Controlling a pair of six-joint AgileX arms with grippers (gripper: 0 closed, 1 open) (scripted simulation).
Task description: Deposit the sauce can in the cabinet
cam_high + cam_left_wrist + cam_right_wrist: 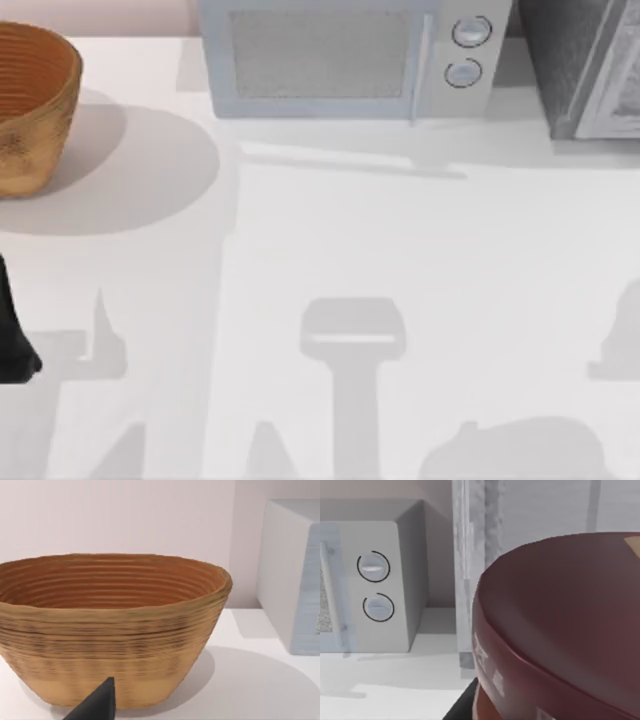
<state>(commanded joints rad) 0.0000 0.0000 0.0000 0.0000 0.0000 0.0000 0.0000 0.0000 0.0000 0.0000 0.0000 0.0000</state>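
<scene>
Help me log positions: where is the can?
The can sits close up in the right wrist view, near the cabinet, with the microwave beyond.

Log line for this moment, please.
sauce can: close under right wrist camera, facing cabinet | left arm: parked at table's left edge, near basket | microwave: shut

White table (330,250) against a pale pinkish wall (115,515).

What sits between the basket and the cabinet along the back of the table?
The microwave stands between the basket and the cabinet, seen in the top view.
</scene>
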